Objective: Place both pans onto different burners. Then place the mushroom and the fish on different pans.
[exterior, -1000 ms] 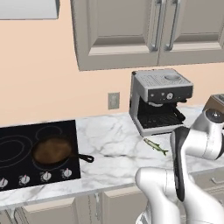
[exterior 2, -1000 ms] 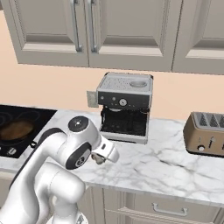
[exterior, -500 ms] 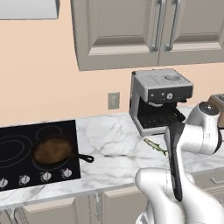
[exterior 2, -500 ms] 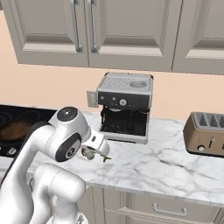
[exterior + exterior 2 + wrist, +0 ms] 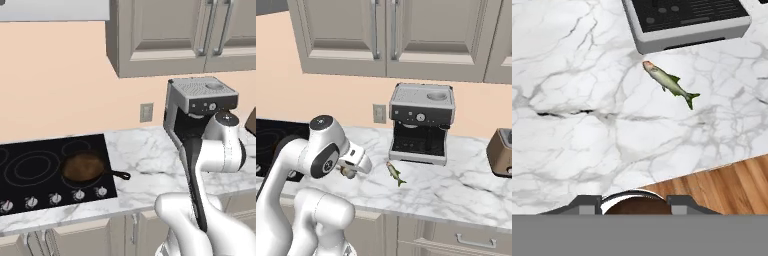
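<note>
A pan [image 5: 82,167] with a rusty-brown inside sits on a burner at the right of the black cooktop [image 5: 30,187], its black handle pointing right. A larger burner [image 5: 31,170] lies bare to its left. The fish [image 5: 395,173] lies on the marble counter before the coffee machine; in the hand view the fish [image 5: 669,82] lies ahead and to the right. My gripper [image 5: 351,169] hangs above the counter left of the fish, shut on the mushroom [image 5: 347,173]. The mushroom's brown cap [image 5: 634,205] shows between the fingertips of my gripper [image 5: 634,206].
A coffee machine [image 5: 421,125] stands at the back of the counter, its base [image 5: 687,22] just beyond the fish. A toaster [image 5: 501,152] is at the far right. The counter's front edge and the wood floor [image 5: 722,185] lie close below the hand. Cabinets hang overhead.
The whole scene has slid right in both base views, so the camera has moved left. My gripper, still holding the mushroom, has swung left, away from the fish.
</note>
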You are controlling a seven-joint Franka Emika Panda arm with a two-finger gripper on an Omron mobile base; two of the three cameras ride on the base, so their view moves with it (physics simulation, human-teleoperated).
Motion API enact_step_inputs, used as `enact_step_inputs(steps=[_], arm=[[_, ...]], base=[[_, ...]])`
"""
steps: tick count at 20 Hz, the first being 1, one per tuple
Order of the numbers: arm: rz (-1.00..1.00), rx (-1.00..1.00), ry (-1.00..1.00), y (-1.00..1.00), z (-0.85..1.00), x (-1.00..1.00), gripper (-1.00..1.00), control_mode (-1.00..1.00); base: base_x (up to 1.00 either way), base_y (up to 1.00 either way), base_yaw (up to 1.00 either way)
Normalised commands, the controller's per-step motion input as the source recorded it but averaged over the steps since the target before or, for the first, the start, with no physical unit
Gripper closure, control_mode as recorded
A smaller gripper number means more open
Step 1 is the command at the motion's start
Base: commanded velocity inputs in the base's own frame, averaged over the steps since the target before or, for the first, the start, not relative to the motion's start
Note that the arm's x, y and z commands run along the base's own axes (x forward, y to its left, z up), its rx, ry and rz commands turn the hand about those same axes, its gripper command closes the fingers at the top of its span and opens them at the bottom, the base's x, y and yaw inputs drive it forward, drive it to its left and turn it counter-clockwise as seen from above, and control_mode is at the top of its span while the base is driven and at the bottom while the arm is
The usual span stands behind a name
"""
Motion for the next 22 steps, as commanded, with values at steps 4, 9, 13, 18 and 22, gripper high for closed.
enact_step_inputs(steps=[4,9,13,18,22], arm=[[0.0,0.0,0.0,0.0,0.0,0.0,1.0,1.0],[0.0,0.0,0.0,0.0,0.0,0.0,1.0,1.0],[0.0,0.0,0.0,0.0,0.0,0.0,1.0,1.0],[0.0,0.0,0.0,0.0,0.0,0.0,1.0,1.0],[0.0,0.0,0.0,0.0,0.0,0.0,1.0,1.0]], base=[[-0.38,0.61,0.01],[-0.17,0.61,0.06],[0.0,0.61,0.08],[0.0,0.65,0.05],[0.01,0.49,0.0]])
